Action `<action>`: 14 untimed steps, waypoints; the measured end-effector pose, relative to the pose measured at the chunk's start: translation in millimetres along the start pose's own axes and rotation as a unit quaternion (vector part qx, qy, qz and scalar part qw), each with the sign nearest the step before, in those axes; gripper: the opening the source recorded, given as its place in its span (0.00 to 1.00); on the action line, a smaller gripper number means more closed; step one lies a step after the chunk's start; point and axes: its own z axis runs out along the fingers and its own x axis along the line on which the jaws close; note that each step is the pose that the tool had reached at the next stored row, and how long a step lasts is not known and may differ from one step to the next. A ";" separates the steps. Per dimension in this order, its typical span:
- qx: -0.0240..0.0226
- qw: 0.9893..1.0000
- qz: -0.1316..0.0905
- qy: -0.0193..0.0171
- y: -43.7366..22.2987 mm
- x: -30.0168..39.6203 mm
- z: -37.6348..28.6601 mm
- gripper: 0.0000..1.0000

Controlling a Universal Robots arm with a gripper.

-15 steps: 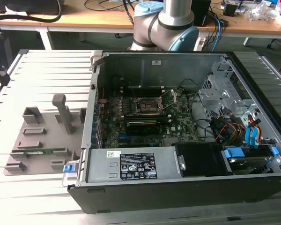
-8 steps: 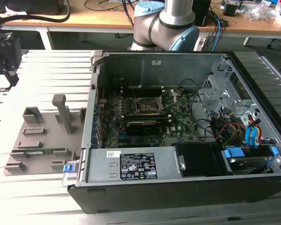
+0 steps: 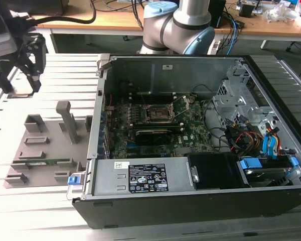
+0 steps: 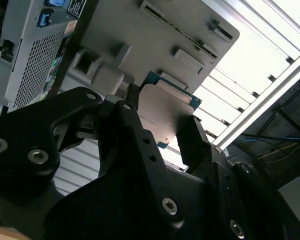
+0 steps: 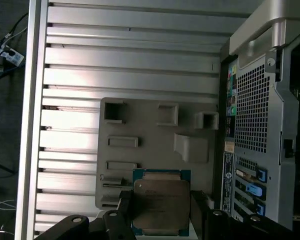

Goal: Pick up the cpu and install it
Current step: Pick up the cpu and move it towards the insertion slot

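Silver-grey metal top, thin green edge: the cpu (image 5: 160,205) sits square between the two black fingers (image 5: 124,212) of the gripper (image 3: 27,63). In both wrist views the fingers are closed in on its opposite edges. Cpu is held clear of the slatted table (image 3: 65,65), near the grey tray (image 3: 50,135), well apart from the open computer case (image 3: 190,65).

cpu (image 5: 160,205) in pincer (image 4: 165,125) (aloft), tray (image 5: 150,125) beside case (image 5: 260,100)
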 end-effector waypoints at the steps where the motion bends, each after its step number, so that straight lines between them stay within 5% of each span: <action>1: 0.000 1.000 0.000 0.000 -0.1 -2.5 0.0 0.55; 5: 0.000 1.000 0.000 0.000 -1.0 -16.7 0.1 0.55; 9: 0.000 1.000 0.000 0.001 -2.2 -38.1 0.1 0.55; 14: 0.000 1.000 0.000 0.004 -4.6 -80.1 0.4 0.55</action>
